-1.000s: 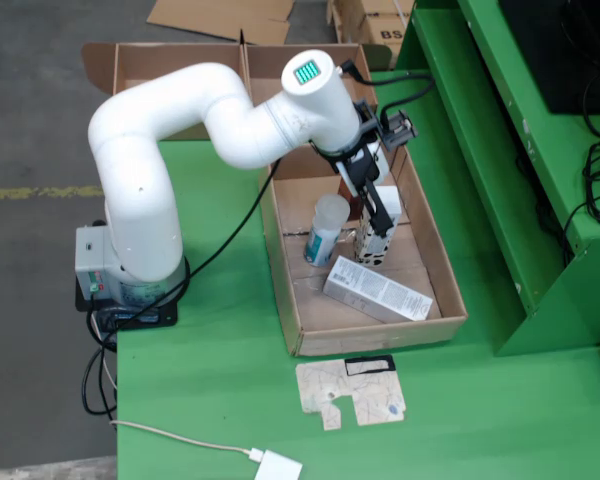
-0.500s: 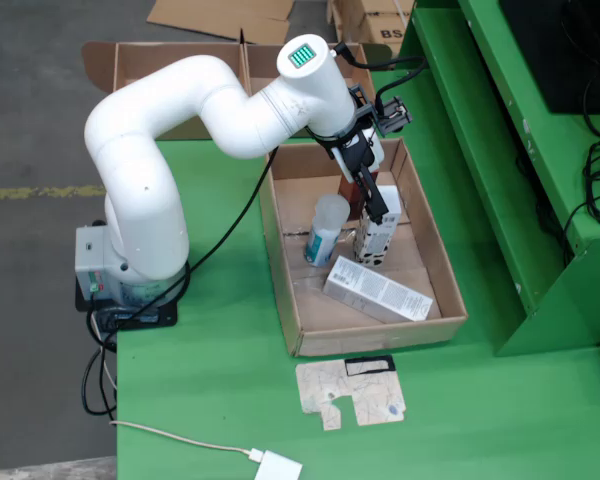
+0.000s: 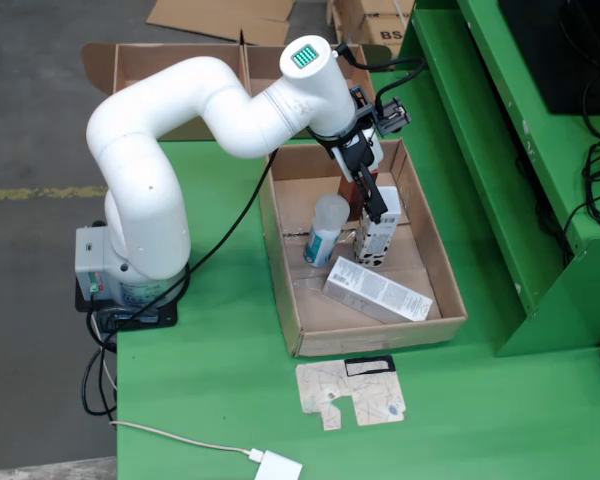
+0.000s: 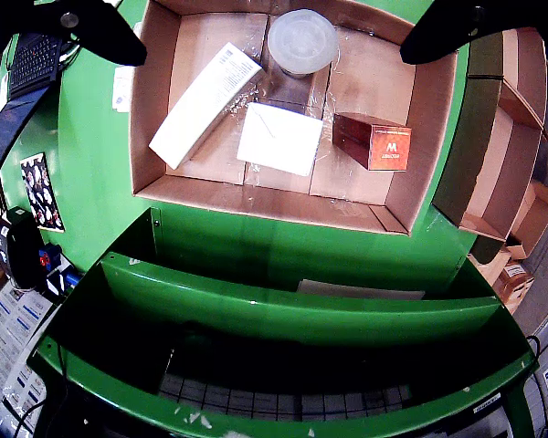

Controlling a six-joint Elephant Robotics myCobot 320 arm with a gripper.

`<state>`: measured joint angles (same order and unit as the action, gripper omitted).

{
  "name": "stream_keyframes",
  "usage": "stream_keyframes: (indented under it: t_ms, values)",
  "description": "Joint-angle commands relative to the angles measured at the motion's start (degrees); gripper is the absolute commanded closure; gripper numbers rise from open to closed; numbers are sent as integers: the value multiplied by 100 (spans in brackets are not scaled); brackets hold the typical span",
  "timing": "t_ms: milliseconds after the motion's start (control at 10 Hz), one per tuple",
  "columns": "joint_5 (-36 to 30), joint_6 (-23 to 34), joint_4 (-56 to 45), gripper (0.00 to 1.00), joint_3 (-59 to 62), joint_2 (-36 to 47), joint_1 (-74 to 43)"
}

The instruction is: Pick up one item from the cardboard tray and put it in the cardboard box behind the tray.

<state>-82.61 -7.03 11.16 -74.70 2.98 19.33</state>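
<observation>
A white plug-shaped adapter (image 3: 278,466) with its thin cable is lying at the near edge of the green table (image 3: 200,400) in the fixed view, and just beyond it a flat cut-out scrap of printed cardboard (image 3: 352,392) is resting on the tabletop. Behind the scrap, the shallow brown cardboard tray (image 3: 283,260) is sitting with its corrugated walls upright. Inside it, a long white rectangular carton (image 3: 377,290) is lying flat, a translucent round plastic cup (image 3: 326,230) is standing beside an upright white carton (image 3: 378,238), and a small dark red box (image 4: 373,140) — glossy, with a pale letter on its end — is showing in the wrist view. The smooth white arm (image 3: 210,110) is bending over the tray, its gripper (image 3: 375,205) hanging above the upright carton. In the wrist view its black fingers (image 4: 91,23) are standing spread wide apart, holding nothing. The open cardboard box (image 3: 160,70) is sitting behind the tray, at the table's far edge.
</observation>
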Motion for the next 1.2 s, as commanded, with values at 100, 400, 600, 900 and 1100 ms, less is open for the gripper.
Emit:
stream_keyframes:
  t_ms: [100, 400, 600, 900, 1100]
  values:
    - [-24, 82, 207, 0, 193, -60, -148]
    - [-248, 289, -26, 0, 1065, -693, -495]
    - [-307, 367, -102, 0, 1519, -1036, -672]
    - [-422, 485, -467, 0, 2722, -1927, -902]
    - [-419, 525, -589, 0, 3118, -2227, -944]
